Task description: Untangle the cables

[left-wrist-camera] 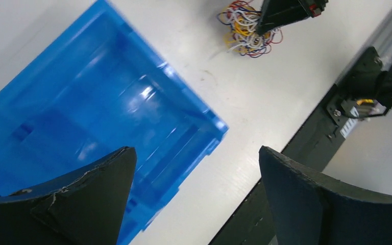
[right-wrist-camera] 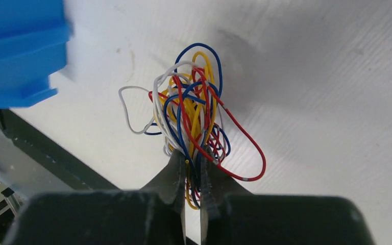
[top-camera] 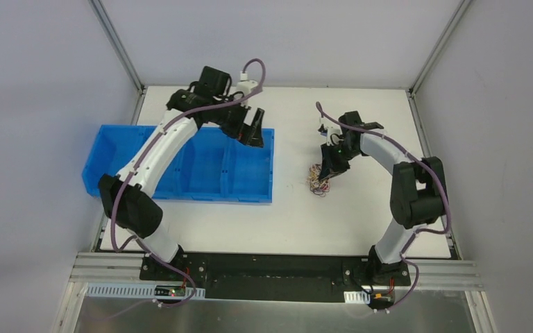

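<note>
Under R gripper (top-camera: 328, 172) tip, top cam: cables (top-camera: 316, 186) bunched as one small multicolour knot at white table (top-camera: 305, 222); resting or just lifted, can't tell. L gripper (top-camera: 253, 135) well apart, over end compartment of blue bin (top-camera: 111, 149).

L wrist cam: jaws spread wide, bin below and to their left. Knot far ahead w/ R gripper's tip on it.

R wrist cam: jaws nearly closed, pinching several strands (red, blue, yellow, white) betw. fingers (right-wrist-camera: 172, 176). Rest of knot fans out ahead; one red loop hangs off to right.
</note>
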Motion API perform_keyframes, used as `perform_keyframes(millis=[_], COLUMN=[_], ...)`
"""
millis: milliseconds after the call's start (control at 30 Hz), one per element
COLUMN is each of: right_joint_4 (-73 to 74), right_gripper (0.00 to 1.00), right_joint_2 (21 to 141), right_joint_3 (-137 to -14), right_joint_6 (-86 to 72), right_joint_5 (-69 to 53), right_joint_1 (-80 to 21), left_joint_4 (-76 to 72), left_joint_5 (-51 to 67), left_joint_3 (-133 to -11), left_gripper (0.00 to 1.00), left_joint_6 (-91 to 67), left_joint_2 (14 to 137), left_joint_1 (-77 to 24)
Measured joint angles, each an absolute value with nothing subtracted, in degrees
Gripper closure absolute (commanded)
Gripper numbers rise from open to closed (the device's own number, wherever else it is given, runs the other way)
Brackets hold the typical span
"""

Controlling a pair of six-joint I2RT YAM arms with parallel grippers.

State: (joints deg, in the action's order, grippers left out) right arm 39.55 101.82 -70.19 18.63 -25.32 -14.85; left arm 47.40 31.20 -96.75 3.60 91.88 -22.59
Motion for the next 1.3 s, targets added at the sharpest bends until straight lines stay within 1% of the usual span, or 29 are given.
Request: perform_keyframes(millis=[133, 300, 467, 500, 533, 567, 633, 733, 800, 1033, 1067, 1200, 1300], right_joint_4=[44.1, 50.11, 55.64, 56.6, 57.41, 58.41, 60.31, 61.3, 61.73, 64.16, 64.47, 67.18, 70.24], right_gripper=[1.0, 1.0, 0.96, 0.96, 0.95, 0.94, 0.93, 0.91, 0.91, 0.89, 0.9, 1.0, 1.0], right_joint_2=[93.67, 84.16, 81.03, 81.03, 81.06, 81.06, 81.06, 81.01, 81.01, 80.75, 80.66, 79.9, 79.75], right_joint_3=[-70.7, -74.02, -76.44, -76.64, -76.71, -76.73, -76.97, -77.3, -77.32, -77.3, -77.3, -77.23, -77.25], right_joint_6=[20.82, 24.25, 25.1, 25.04, 24.99, 24.91, 24.67, 24.25, 23.94, 22.48, 22.52, 23.7, 26.22], right_joint_5=[-29.91, -37.52, -46.06, -47.79, -49.1, -50.72, -53.36, -54.74, -55.05, -56.4, -56.47, -55.88, -56.25], right_joint_1=[-12.6, -6.79, -1.37, -0.75, -0.4, -0.01, 0.6, 2.11, 3.79, 8.21, 8.78, 14.33, 20.05], left_joint_4=[45.21, 38.74, 28.45, 26.15, 24.82, 23.57, 20.8, 17.72, 15.94, 11.42, 10.94, 10.46, 11.42], left_joint_5=[34.35, 39.27, 43.88, 44.64, 44.88, 45.21, 46.28, 48.93, 50.61, 53.91, 53.91, 53.6, 52.93], left_joint_3=[-100.31, -102.96, -103.02, -103.07, -103.15, -103.72, -105.27, -106.52, -106.63, -106.5, -106.24, -103.83, -102.35], left_gripper=[0.08, 0.01, 0.01, 0.03, 0.08, 0.17, 0.41, 0.73, 1.0, 1.0, 1.0, 1.0, 1.0], left_joint_6=[3.07, 0.36, -4.78, -5.89, -6.7, -7.53, -9.61, -12.05, -13.15, -14.83, -15.31, -16.84, -17.15], left_joint_2=[98.48, 106.1, 110.69, 111.35, 111.81, 112.46, 114.13, 115.81, 116.09, 115.96, 115.83, 114.41, 113.3], left_joint_1=[-29.69, -36.45, -40.77, -41.67, -42.15, -42.74, -43.59, -44.21, -44.45, -44.53, -44.4, -41.91, -37.41])
